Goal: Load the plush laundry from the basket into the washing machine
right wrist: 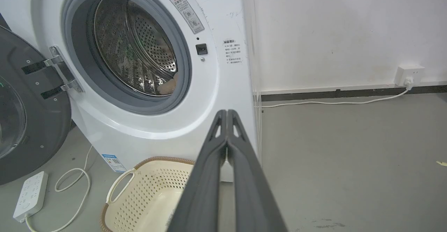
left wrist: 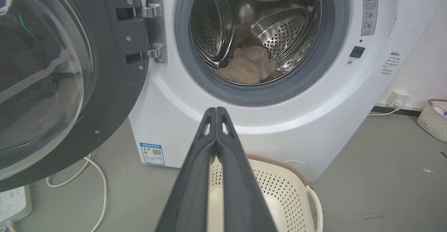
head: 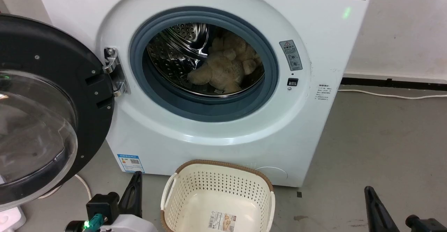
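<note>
the teddy bear lies inside the drum of the washing machine, past the grey door ring. the basket on the floor in front holds nothing but its label. the load looks done. a good finish is to check that no limb rests on the ring and to keep both arms low, clear of the open door. the left gripper and right gripper hang either side of the basket, fingers pressed together on nothing, pointing toward the machine.
</note>
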Motion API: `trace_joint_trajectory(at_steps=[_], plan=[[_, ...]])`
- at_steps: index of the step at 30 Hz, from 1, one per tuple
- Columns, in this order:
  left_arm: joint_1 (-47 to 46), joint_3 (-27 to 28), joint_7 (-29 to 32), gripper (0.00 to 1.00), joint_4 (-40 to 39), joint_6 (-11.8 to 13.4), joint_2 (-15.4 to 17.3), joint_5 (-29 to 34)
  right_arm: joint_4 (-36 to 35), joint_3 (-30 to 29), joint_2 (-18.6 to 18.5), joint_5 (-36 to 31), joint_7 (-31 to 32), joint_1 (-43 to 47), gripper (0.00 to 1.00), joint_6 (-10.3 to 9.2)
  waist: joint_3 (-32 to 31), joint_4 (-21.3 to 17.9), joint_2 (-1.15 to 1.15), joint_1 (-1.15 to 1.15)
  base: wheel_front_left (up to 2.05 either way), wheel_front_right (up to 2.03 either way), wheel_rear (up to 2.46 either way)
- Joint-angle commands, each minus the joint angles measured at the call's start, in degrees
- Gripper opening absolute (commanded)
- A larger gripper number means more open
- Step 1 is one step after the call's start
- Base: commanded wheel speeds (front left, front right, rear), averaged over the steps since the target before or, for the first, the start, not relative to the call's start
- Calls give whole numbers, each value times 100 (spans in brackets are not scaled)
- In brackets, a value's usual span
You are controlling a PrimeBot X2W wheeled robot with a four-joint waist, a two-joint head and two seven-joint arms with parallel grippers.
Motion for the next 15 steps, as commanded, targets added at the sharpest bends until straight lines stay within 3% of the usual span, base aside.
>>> trace_joint_trajectory(at_steps=[1, 15], plan=[[3, 29, 30, 0, -46, -19, -28, 77, -23, 10, 0, -59, 29, -43, 0, 0, 4, -3, 0, 0, 0, 0, 0], [8, 145, 151, 0, -166, -70, -119, 273, -81, 40, 0, -190, 182, -135, 0, -1, 41, -34, 0, 0, 0, 0, 0]])
